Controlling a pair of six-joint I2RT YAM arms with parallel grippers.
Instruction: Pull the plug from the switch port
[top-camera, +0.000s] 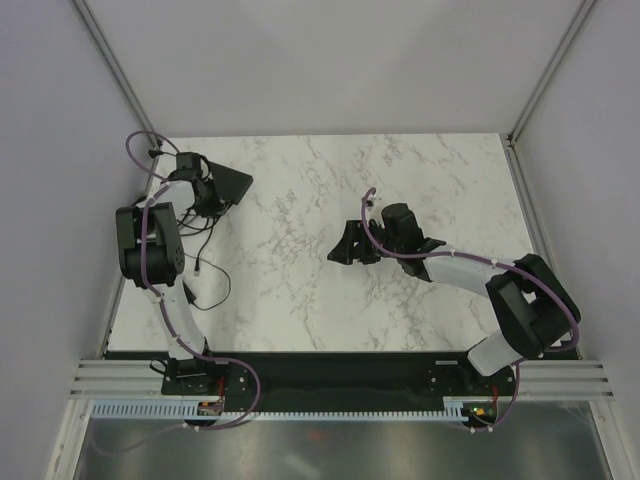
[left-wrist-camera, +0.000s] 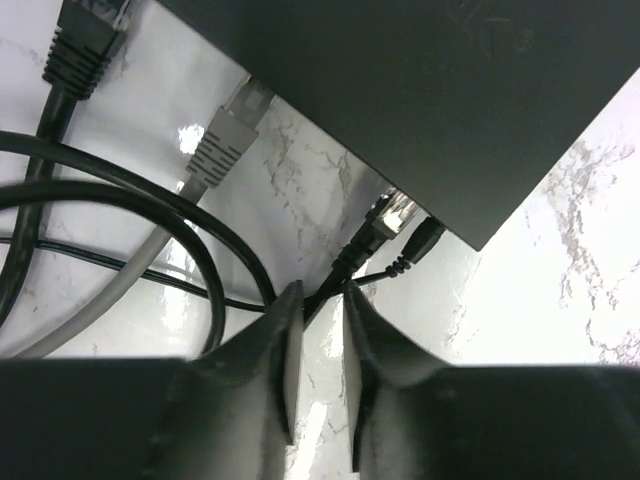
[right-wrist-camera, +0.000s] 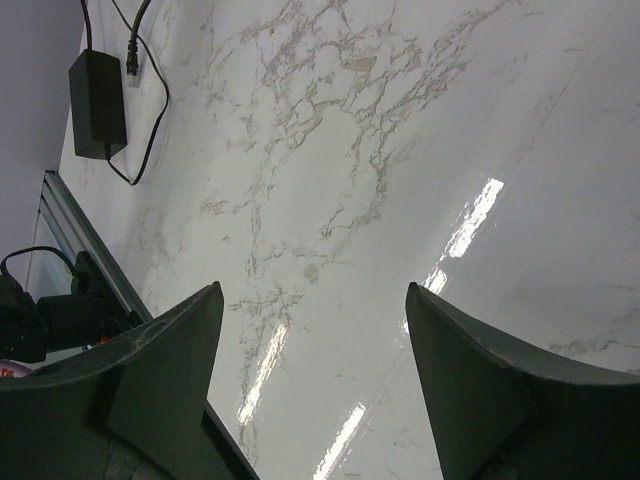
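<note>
The switch (left-wrist-camera: 420, 90), a flat black box, fills the top of the left wrist view; in the top view it (top-camera: 232, 184) lies at the table's far left. A grey plug (left-wrist-camera: 225, 140) and a black plug (left-wrist-camera: 378, 222) sit in ports along its edge, with a small round power plug (left-wrist-camera: 425, 240) beside the black one. Another black plug (left-wrist-camera: 85, 45) lies at the upper left; I cannot tell whether it is seated. My left gripper (left-wrist-camera: 318, 300) is just short of the black plug, jaws a narrow gap apart, the plug's cable at their tips. My right gripper (top-camera: 345, 245) is wide open and empty over mid-table.
Black and grey cables (left-wrist-camera: 150, 230) loop on the marble left of the left gripper's fingers. A black power-adapter brick (right-wrist-camera: 97, 103) with its cord lies far off in the right wrist view. Loose cable (top-camera: 212, 272) trails beside the left arm. Grey walls close the table's sides.
</note>
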